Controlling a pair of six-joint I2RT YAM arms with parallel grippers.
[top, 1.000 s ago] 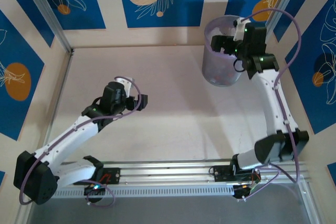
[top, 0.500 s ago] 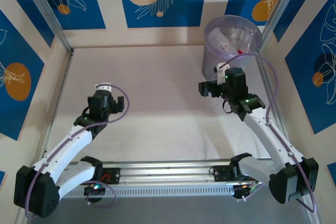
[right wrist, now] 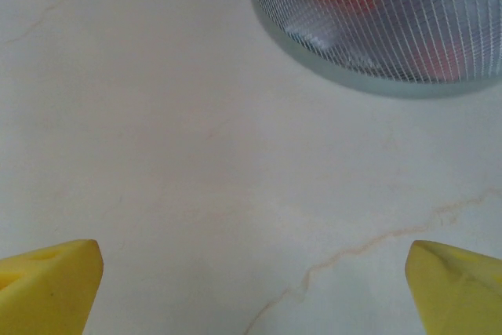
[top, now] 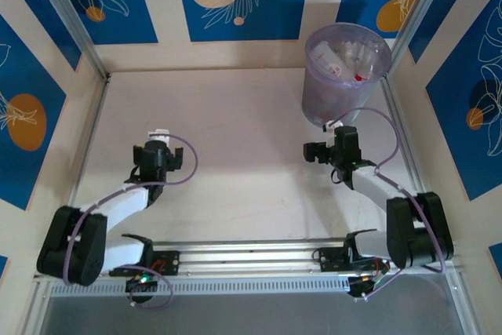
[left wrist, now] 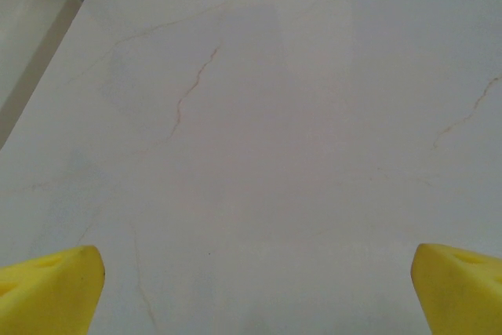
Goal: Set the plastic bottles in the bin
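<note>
The right arm has drawn back toward the near edge since the prior frame. Right end effector point(right wrist: 251, 288): fingers spread wide, nothing held, over bare counter point(top: 235, 107). Left end effector point(left wrist: 255, 296): likewise wide open, empty. Bin point(top: 343, 96) stands at far right corner, plastic bottles point(top: 343, 59) inside.
</note>
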